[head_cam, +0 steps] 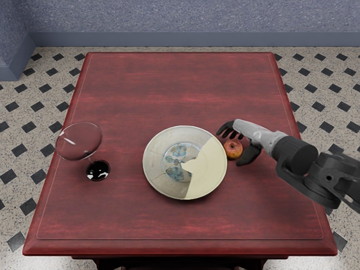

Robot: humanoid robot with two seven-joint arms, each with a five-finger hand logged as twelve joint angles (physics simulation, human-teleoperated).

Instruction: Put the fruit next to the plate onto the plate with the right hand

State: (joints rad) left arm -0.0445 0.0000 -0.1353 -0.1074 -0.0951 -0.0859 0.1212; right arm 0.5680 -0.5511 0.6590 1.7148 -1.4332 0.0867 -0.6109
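Right hand [243, 140] fingers splayed around apple [233, 149], not gripping; close evenly, then lift clear of plate [148, 163] rim.

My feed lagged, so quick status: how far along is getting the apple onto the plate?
Done: the right robot hand is at the small red-yellow apple, fingers on one side, thumb on the other. In hand: the grasp; the fingers look spread, not closed, and the apple sits on the dark red wooden table beside the round cream ceramic plate. Left: close, lift, set it on the plate.
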